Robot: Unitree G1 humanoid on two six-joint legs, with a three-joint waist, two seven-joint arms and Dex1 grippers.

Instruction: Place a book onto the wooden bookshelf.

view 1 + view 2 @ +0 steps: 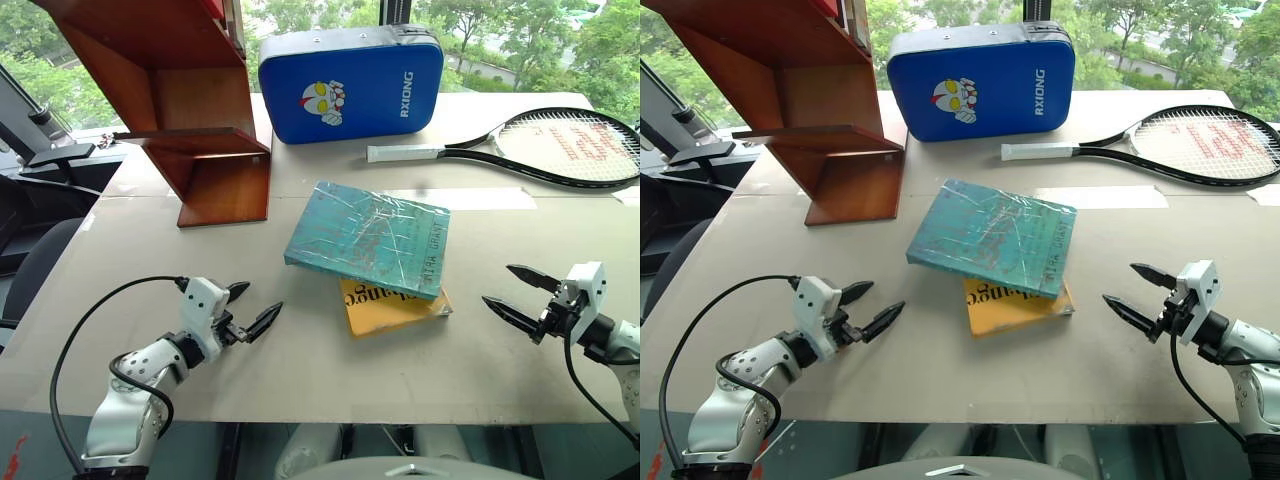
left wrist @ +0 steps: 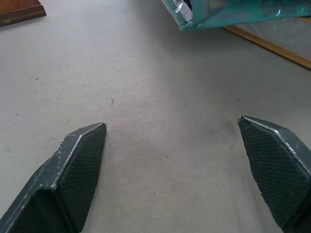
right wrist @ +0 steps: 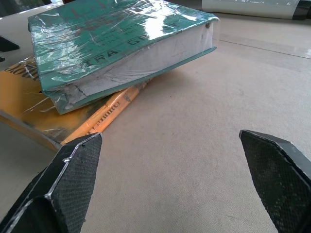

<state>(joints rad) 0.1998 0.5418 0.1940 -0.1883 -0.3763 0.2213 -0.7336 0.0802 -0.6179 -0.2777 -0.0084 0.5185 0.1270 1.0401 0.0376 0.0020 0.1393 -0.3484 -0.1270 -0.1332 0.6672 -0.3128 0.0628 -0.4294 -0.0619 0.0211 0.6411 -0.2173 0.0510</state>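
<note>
Both arms reach forward low over the table [image 1: 300, 380], one at each side, with their wrists turned inward so that the two pincers point toward each other across the middle.

The left pincer [image 1: 256, 310] sits at the end of a white, jointed forearm with a black cable looping from behind the wrist. Its two black fingers [image 2: 77, 165] are spread wide, with nothing between them, and they angle slightly downward.

The right pincer [image 1: 512, 292] extends from a white wrist block with a black cable trailing back along the arm. Its fingers [image 3: 73, 184] are likewise spread wide and empty, held close to level above the surface.
</note>
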